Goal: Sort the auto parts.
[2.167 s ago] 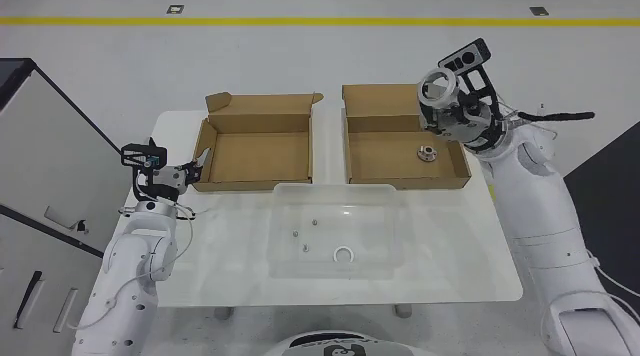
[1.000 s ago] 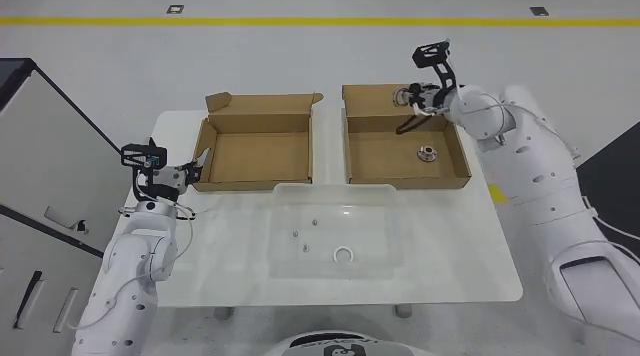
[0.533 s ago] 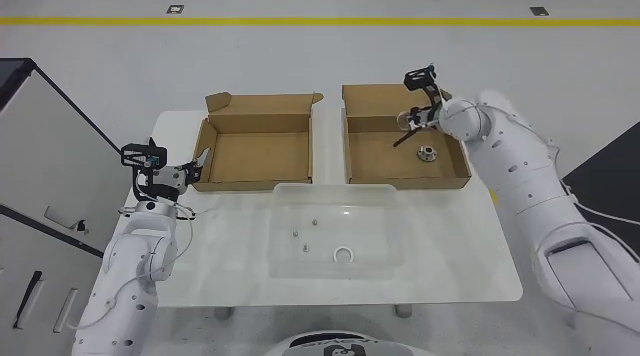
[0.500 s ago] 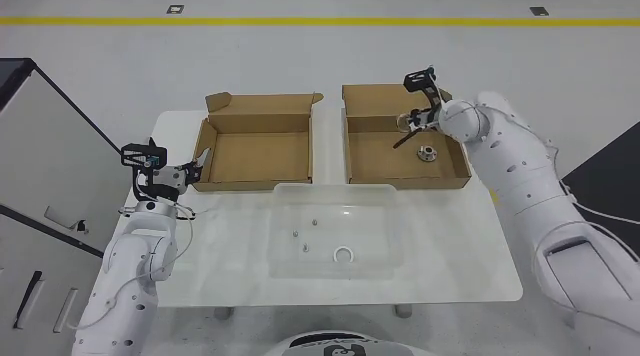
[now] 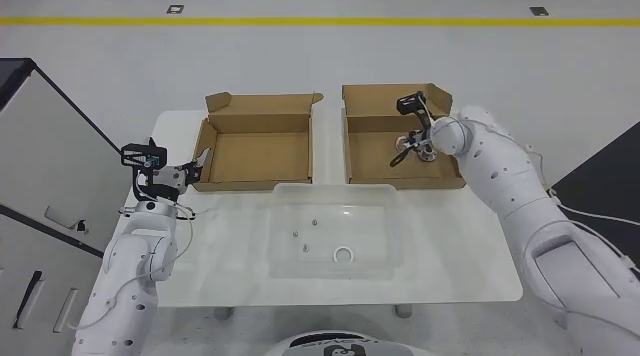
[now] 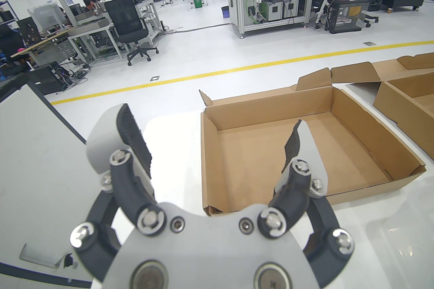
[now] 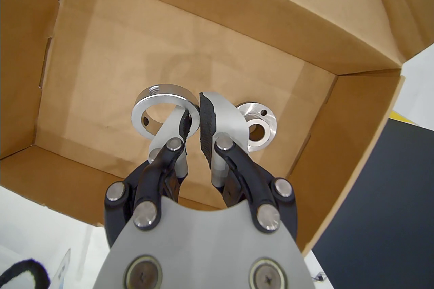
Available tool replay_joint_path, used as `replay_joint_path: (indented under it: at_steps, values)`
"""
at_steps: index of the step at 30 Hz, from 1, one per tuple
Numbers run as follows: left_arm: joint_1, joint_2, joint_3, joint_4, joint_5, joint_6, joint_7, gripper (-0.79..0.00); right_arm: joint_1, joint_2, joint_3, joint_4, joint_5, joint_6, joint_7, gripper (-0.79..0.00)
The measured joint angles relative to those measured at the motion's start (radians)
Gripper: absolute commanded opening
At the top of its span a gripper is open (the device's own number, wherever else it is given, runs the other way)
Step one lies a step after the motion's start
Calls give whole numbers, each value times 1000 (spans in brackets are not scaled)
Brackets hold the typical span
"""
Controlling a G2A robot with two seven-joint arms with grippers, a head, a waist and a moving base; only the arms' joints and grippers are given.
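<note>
Right arm has swung down from raised pose at far right into right box (image 5: 370,171). Ring (image 7: 156,92) low over box floor, just left of flanged part (image 7: 251,110), apart from it; floor contact unclear. Right pincer (image 7: 194,116) nearly closed on ring's rim, one finger through hole, ring reaching left of pincer. Judged: release drop lies straight below. Left pincer (image 6: 212,117) wide open, empty, far off beside left box (image 6: 339,141).

Gripped silver ring (image 7: 159,91) beside flanged hub (image 7: 271,126) in cardboard box (image 7: 237,9).
</note>
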Motion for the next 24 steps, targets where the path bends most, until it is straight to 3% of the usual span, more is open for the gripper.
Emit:
replay_joint_path:
  at_steps: [24]
  values:
    - [0,0,0,0,0,0,0,0,9,-36,-33,85,-55,8,13,-785]
